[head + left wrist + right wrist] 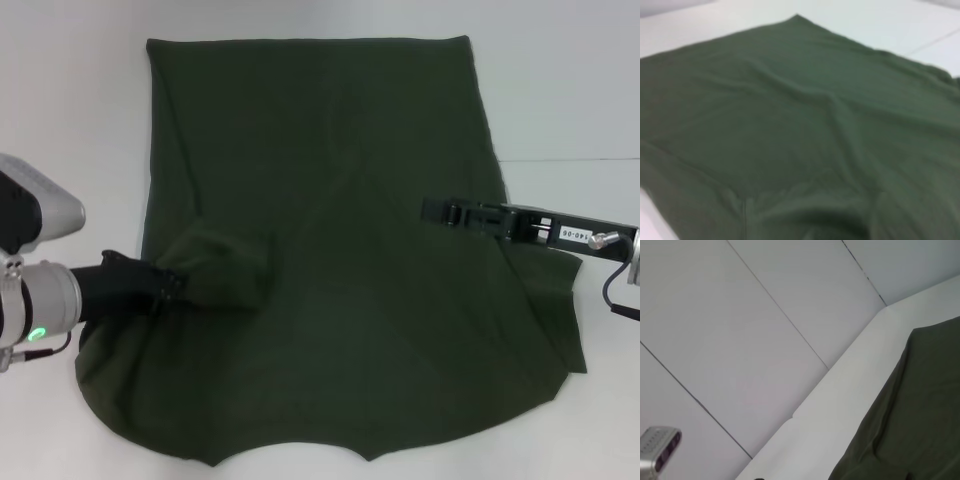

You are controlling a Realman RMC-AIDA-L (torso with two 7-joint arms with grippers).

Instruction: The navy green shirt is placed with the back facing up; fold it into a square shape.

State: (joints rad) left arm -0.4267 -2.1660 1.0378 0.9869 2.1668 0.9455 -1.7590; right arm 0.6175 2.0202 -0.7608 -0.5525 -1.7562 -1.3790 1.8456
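Green shirt spread on a white surface

The left claw (170,288) pinches a bunched fold of the shirt (330,200); the right claw (432,211) hovers over its right side.

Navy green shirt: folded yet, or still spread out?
Mostly spread. The navy green shirt lies flat on the table; only the left sleeve is bunched inward at the left gripper.

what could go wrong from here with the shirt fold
The left gripper sits at a bunched clump of the navy green shirt; dragging it over could leave a lumpy, crooked fold instead of a straight edge. The right gripper hovers over the shirt's right side, so that side looks unpinned and may slide. Creases already run diagonally across the cloth and could get folded in.
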